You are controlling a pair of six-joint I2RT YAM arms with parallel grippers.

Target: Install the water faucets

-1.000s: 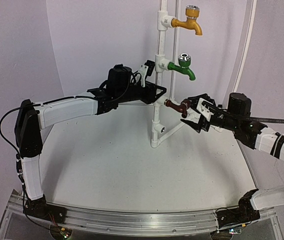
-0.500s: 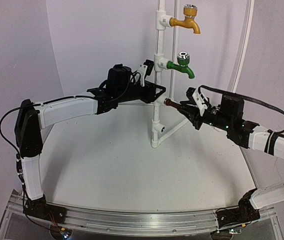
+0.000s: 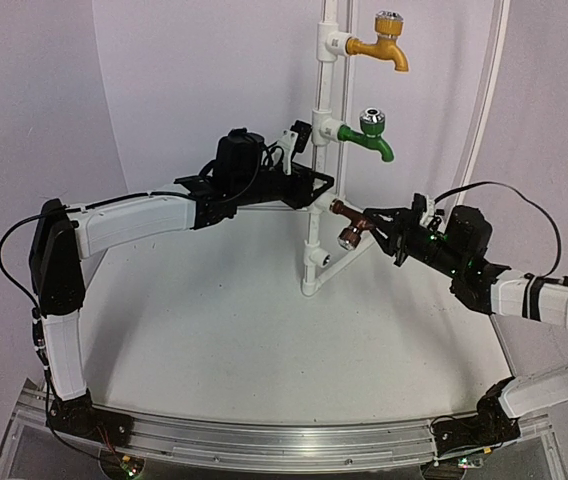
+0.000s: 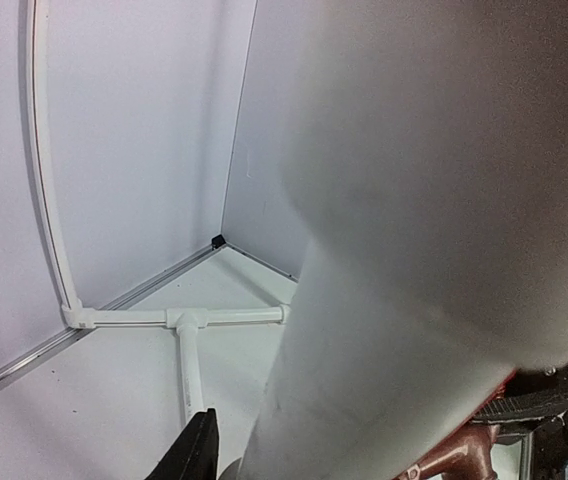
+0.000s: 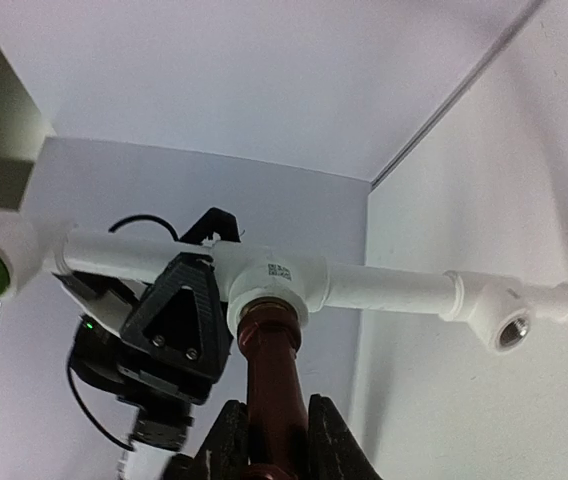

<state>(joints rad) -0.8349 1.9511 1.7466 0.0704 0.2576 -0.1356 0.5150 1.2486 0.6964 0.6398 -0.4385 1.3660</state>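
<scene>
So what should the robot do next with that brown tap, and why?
Probably twist the right pincer to screw the dark brown faucet further into the white pipe stand. The pincer is shut on its stem, which already sits in the socket, and its silver cap points down, unlike on the green faucet; the left pincer grips the stand.

The green faucet [image 3: 364, 139], dark brown faucet [image 3: 352, 215] and yellow-orange faucet [image 3: 374, 47] have silver caps [image 3: 372, 122]; the pipe stand [image 3: 322, 90] is white.
</scene>
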